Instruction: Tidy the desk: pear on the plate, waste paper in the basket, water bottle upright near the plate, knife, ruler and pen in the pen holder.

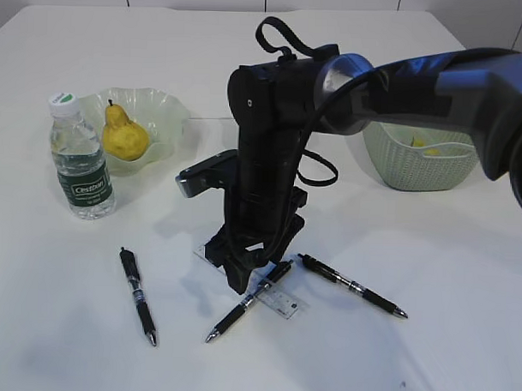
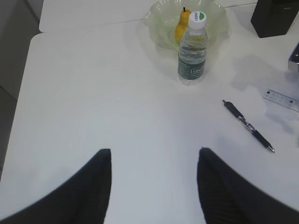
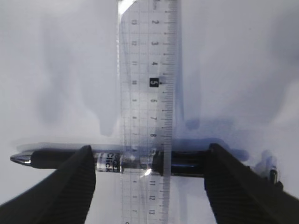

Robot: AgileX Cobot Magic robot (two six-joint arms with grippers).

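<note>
The yellow pear (image 1: 124,135) lies on the pale green plate (image 1: 165,106). The water bottle (image 1: 82,159) stands upright next to the plate. My right gripper (image 1: 245,276) points straight down, open. In the right wrist view its fingers (image 3: 149,154) straddle the clear ruler (image 3: 147,70) lying across a black pen. Two more pens (image 1: 137,294) (image 1: 352,286) lie on the table. My left gripper (image 2: 154,154) is open and empty above bare table. The black pen holder (image 2: 275,18) stands to the right of the plate. No knife shows.
A pale green basket (image 1: 391,166) stands at the right behind my right arm, with something yellowish inside. The left wrist view also shows the bottle (image 2: 192,46), the pear (image 2: 182,25), one pen (image 2: 247,126) and the ruler's end (image 2: 280,99).
</note>
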